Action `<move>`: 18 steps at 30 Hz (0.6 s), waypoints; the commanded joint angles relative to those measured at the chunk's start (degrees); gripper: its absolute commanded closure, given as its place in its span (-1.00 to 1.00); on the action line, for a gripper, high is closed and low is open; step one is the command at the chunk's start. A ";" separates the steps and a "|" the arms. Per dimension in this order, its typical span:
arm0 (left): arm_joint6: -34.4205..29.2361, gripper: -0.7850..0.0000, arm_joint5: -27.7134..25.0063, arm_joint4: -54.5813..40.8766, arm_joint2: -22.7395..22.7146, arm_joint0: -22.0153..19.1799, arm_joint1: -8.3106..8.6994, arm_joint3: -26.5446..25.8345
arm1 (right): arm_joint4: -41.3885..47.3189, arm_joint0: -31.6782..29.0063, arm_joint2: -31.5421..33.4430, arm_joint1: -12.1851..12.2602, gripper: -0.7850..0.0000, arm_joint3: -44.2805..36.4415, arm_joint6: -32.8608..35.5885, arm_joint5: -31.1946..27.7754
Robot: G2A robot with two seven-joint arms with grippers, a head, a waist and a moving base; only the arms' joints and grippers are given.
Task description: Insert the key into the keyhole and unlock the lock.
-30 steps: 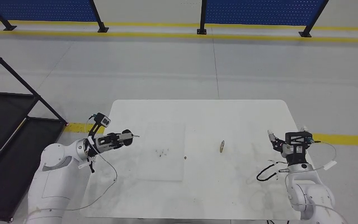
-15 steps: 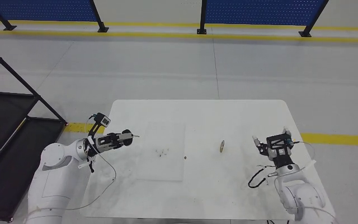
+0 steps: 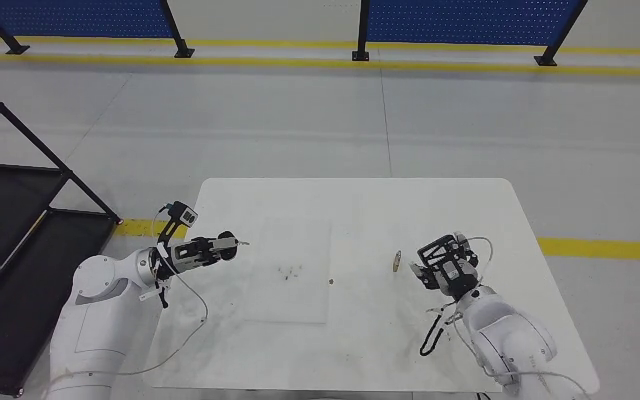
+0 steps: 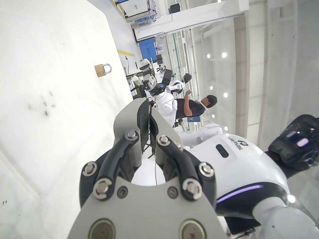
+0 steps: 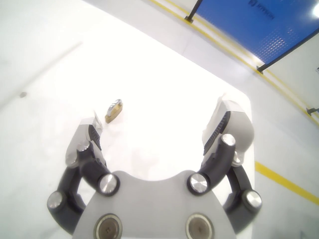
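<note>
Padlock [image 3: 397, 262]: brass, standing upright on the table right of centre, shackle looks seated, so not unlocked yet. Can't pick out the key for sure. A thin sliver pokes past the left gripper's [image 3: 228, 244] tips in the top view and may be it.

Right gripper [image 3: 438, 264] is just beside the padlock, not touching, jaws spread wide with nothing between them. Left gripper hangs over the table's left edge, well apart from the lock, fingers [image 4: 139, 123] pressed together.

My read: we're at the step of securing the lock, with insertion not started. Next move calls for the right jaws to straddle the brass body and hold it with the keyhole end exposed toward the left arm. It's a small target and likely to skid on the smooth top.

Surface: white table [image 3: 420, 205], a few dark smudges [image 3: 290, 270] and a small dot [image 3: 331, 283] near the middle.

Room: grey floor, yellow line [image 3: 300, 62], blue mesh panels [image 3: 470, 18] behind, black rack [image 3: 30, 250] off to the left.
</note>
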 commanded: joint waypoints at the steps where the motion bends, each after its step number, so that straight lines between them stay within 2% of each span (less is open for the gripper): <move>1: 0.00 1.00 0.00 0.00 0.00 0.00 0.00 0.00 | 3.27 1.79 -1.08 -0.22 -1.00 -2.03 8.80 -0.23; 5: 0.00 1.00 0.00 0.00 0.00 0.00 0.00 0.00 | 9.01 7.24 -3.16 -0.69 -1.00 -2.49 21.46 -0.02; 18: 0.00 1.00 0.00 0.00 0.00 0.00 0.00 0.00 | 14.06 24.26 -12.80 -3.02 -1.00 6.57 44.04 10.41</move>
